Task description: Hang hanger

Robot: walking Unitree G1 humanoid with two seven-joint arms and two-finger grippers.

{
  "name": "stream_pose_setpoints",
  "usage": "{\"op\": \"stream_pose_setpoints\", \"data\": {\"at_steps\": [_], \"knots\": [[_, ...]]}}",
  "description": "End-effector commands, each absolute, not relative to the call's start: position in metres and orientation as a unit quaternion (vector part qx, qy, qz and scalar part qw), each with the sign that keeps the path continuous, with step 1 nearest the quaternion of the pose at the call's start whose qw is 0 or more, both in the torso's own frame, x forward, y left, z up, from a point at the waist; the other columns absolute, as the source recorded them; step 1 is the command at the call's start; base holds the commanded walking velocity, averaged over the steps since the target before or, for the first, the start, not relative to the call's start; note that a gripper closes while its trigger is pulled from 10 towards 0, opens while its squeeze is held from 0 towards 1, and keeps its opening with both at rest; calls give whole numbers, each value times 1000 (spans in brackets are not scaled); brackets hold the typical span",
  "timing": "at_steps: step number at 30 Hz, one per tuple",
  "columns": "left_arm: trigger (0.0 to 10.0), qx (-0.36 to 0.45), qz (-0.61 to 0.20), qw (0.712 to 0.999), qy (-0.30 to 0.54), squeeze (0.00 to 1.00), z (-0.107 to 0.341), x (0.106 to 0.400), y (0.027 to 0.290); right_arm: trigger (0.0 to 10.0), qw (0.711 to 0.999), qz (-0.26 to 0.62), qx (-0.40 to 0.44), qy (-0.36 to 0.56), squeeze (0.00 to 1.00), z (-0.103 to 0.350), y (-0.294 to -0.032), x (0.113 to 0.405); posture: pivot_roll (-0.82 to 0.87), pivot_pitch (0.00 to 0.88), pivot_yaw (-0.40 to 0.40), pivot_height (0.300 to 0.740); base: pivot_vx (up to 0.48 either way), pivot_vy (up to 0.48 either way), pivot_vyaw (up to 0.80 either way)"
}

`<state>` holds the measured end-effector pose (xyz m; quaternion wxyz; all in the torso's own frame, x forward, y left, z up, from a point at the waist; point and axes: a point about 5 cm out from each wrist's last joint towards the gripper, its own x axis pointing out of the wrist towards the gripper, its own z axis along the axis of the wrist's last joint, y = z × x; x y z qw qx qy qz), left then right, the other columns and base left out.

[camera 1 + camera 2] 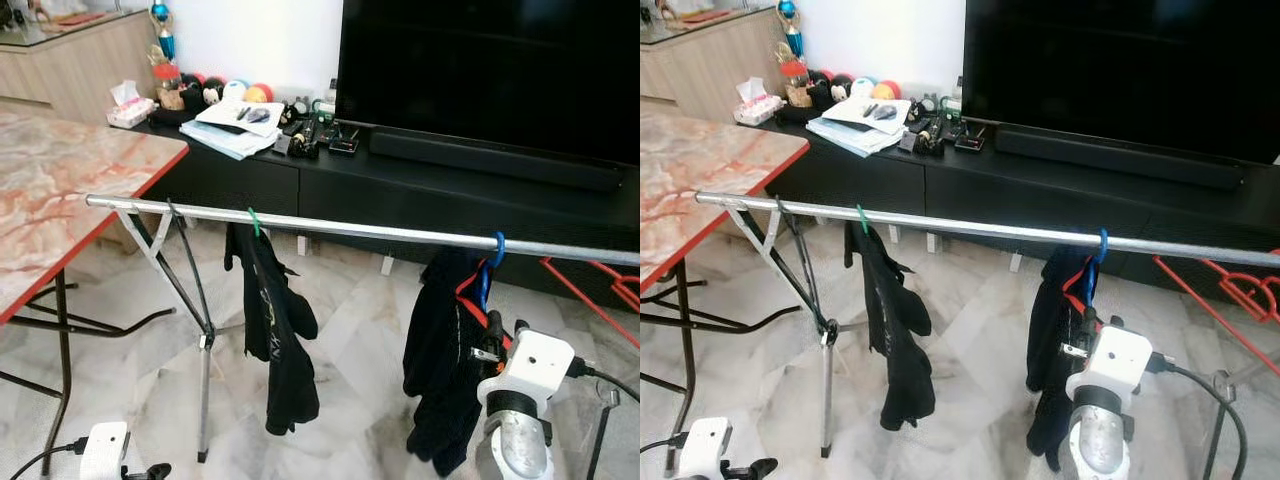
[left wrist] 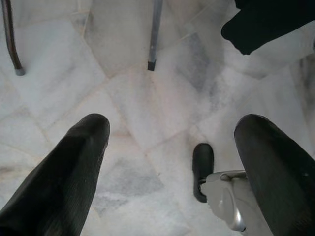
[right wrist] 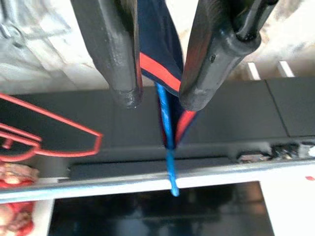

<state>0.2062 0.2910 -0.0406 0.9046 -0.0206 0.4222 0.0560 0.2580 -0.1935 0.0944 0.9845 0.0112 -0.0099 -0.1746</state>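
Observation:
A blue hanger [image 1: 497, 245] hooks over the silver rail [image 1: 350, 230] toward its right end, carrying a dark garment [image 1: 440, 350] with red trim. My right gripper [image 1: 490, 335] reaches up just under the rail. In the right wrist view its fingers [image 3: 123, 93] press on the garment's collar and the hanger's blue neck [image 3: 167, 132], so the right gripper [image 3: 160, 98] is shut on it. Further left on the rail, a green hanger [image 1: 254, 220] holds another dark garment [image 1: 280, 340]. My left gripper [image 2: 167, 147] hangs low over the marble floor, open, with nothing between its fingers.
A marble-topped table [image 1: 60, 190] stands at the left. Behind the rail are a black TV console [image 1: 400, 190] and a large TV [image 1: 490, 70]. Red hangers [image 1: 600, 280] lie at the right, below the rail. The rack's leg [image 1: 203, 400] stands on the floor.

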Motion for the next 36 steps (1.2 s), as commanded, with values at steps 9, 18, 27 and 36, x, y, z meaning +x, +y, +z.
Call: {"op": "stream_pose_setpoints", "data": {"at_steps": [9,18,27,36], "knots": [[10000,-27,58,901,429,0,-43,202,291,10000,984,-177,17,-2,0,94,-193,265,31,55,16,740,0,0,0],[10000,-34,54,902,428,0,-44,202,290,10000,987,-160,21,12,0,88,-186,266,32,60,17,740,37,0,0],[10000,-36,52,902,428,0,-43,202,290,10000,989,-143,24,18,0,86,-181,268,33,59,17,740,379,0,0],[10000,-34,52,902,428,0,-43,202,290,10000,990,-139,26,18,0,86,-181,268,33,58,17,740,192,0,0]]}}
